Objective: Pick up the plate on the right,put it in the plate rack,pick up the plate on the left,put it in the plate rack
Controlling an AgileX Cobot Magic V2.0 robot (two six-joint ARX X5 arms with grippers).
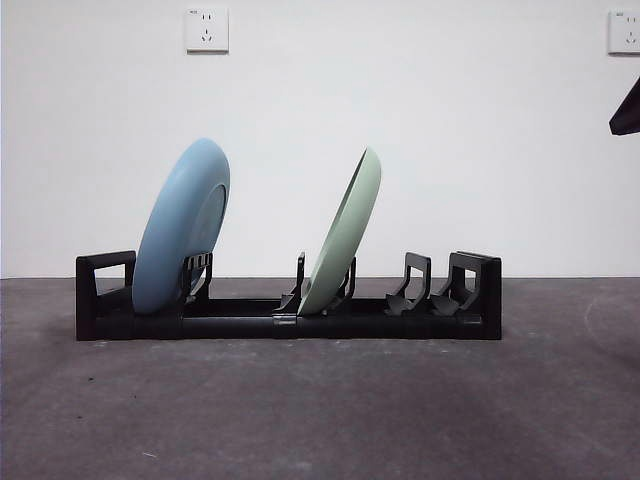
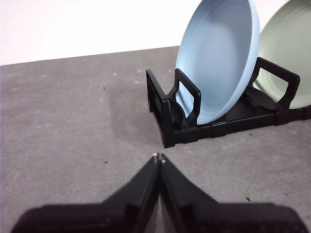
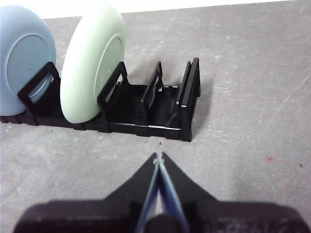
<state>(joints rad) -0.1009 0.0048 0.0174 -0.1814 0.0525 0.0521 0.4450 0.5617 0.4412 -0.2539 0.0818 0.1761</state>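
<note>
The long black plate rack (image 1: 240, 326) lies across the grey table. A blue plate (image 1: 182, 228) stands tilted in its left end slot, and a pale green plate (image 1: 343, 235) leans in a middle slot. From the left wrist camera, the blue plate (image 2: 218, 58) and the rack (image 2: 170, 131) lie ahead of my left gripper (image 2: 158, 157), which is shut and holds nothing. My right gripper (image 3: 159, 156) is also shut and empty, short of the rack's right end (image 3: 187, 111), with the green plate (image 3: 92, 68) beyond. A black arm tip (image 1: 626, 110) shows at the upper right.
The white wall behind carries two sockets (image 1: 206, 30). Bare grey table (image 1: 320, 420) stretches in front of the rack and at both its ends. The two rightmost prong pairs (image 1: 440, 285) hold nothing.
</note>
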